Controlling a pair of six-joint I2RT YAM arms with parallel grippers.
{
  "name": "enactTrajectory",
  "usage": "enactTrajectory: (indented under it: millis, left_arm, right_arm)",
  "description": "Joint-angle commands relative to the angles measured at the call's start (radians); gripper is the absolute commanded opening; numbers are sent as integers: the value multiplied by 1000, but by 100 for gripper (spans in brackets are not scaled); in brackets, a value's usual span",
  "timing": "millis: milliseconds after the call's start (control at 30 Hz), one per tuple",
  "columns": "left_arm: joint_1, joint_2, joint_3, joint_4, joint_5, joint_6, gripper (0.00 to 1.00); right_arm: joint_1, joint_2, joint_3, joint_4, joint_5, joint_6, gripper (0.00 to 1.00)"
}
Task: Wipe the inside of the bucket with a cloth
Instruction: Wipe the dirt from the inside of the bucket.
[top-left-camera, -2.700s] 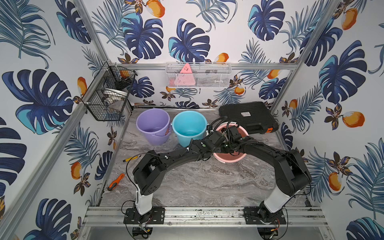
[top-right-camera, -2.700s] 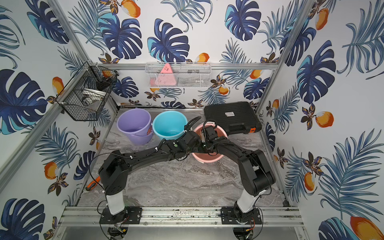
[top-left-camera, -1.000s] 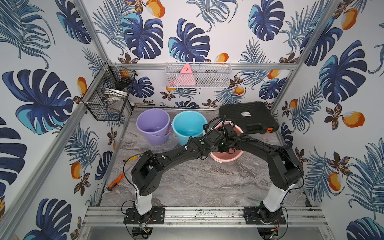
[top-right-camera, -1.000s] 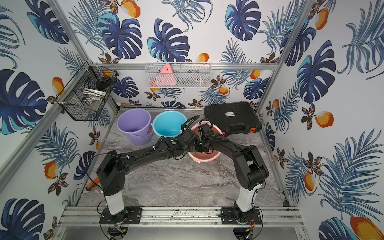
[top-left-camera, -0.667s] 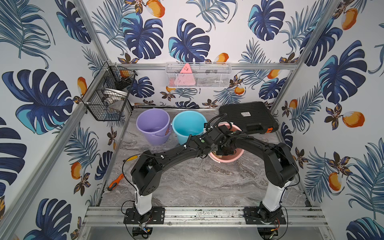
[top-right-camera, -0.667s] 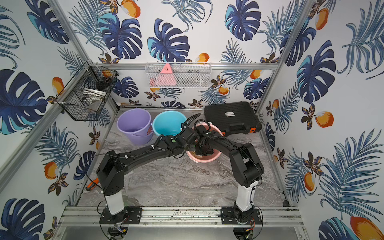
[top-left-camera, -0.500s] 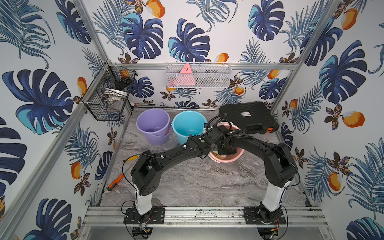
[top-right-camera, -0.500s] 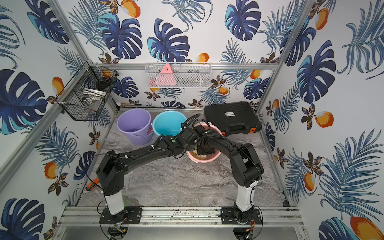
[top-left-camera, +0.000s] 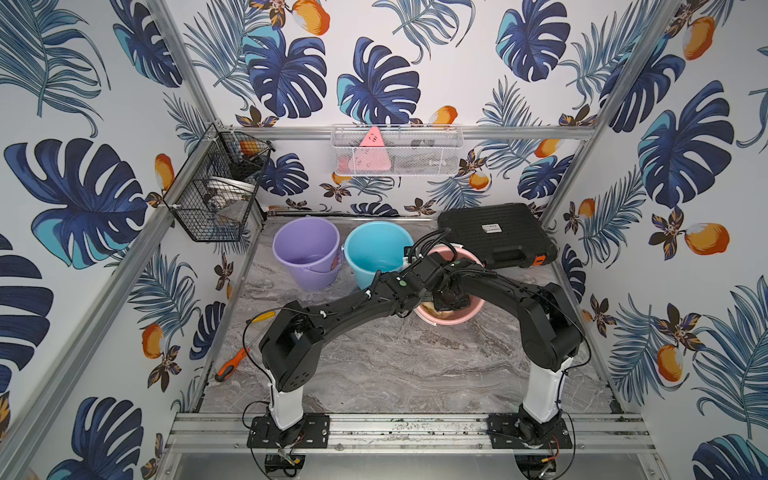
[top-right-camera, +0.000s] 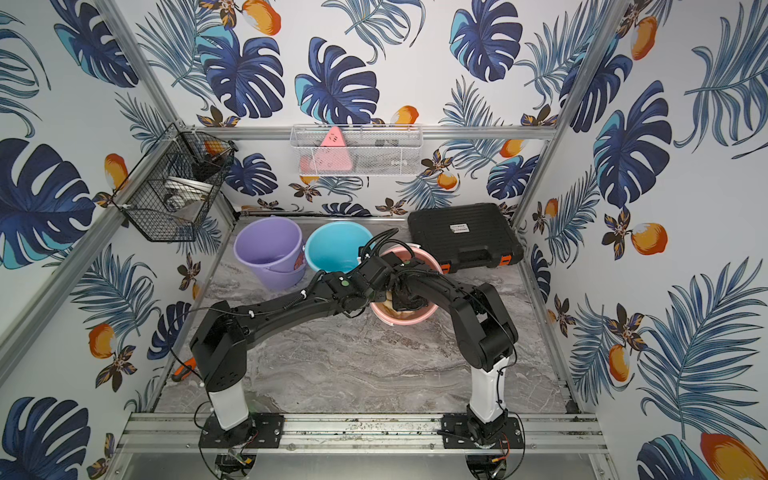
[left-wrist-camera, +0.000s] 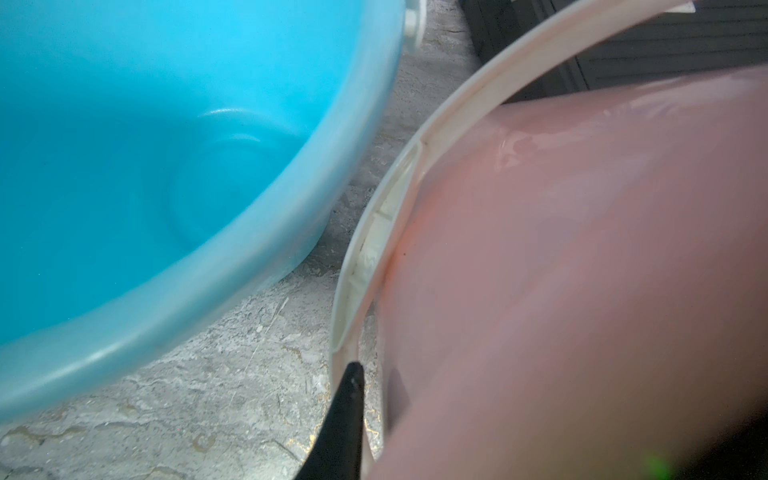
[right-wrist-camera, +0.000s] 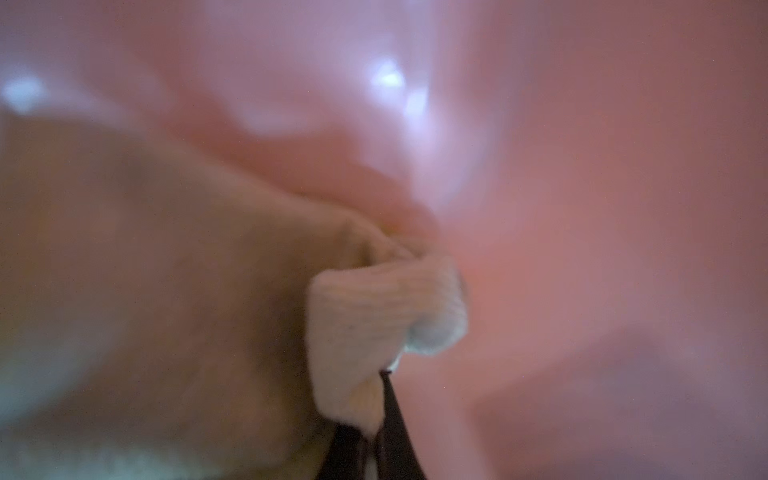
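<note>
Pale tan cloth bunched inside pink bucket, centre of a top view, pinched at fingertips of closed right end effector; left end effector clamped on pink bucket's rim, blue bucket just beside

A purple bucket and a blue bucket stand side by side at the back of the gray stone table. A black case lies flat near them. On the walls hang a black wire basket and a white wire shelf with a pink triangle in it. An orange screwdriver lies by the wall.
</note>
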Motion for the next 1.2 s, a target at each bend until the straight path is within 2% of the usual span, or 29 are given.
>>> enactTrajectory:
  millis: [0, 100, 200, 333, 433, 667, 833, 1033, 1167]
  left_arm:
    - [-5, 16, -11, -37, 27, 38, 0]
    - [-5, 16, -13, -31, 32, 39, 0]
    - [-4, 11, -18, -30, 31, 36, 0]
    - [4, -1, -40, -2, 54, 28, 0]
    - [11, -4, -46, 5, 68, 16, 0]
    - [18, -16, -41, -22, 42, 11, 0]
    - [19, -21, -28, -38, 38, 20, 0]
    - [20, -30, -33, -37, 39, 22, 0]
    - [21, -35, -39, -31, 40, 24, 0]
  right_arm:
    - [10, -72, -26, 92, -321, 5, 0]
    - [8, -151, -67, 200, -448, 45, 0]
    - [8, -200, -102, 278, -518, 85, 0]
    - [13, -178, -86, 207, -502, 95, 0]
    - [14, -156, -86, 127, -405, 76, 0]
    - [12, -149, -43, -84, -19, 34, 0]
    - [12, -151, 26, -154, 169, 29, 0]
    - [15, -92, 102, -228, 349, 24, 0]
    - [24, -78, 86, -238, 324, 24, 0]
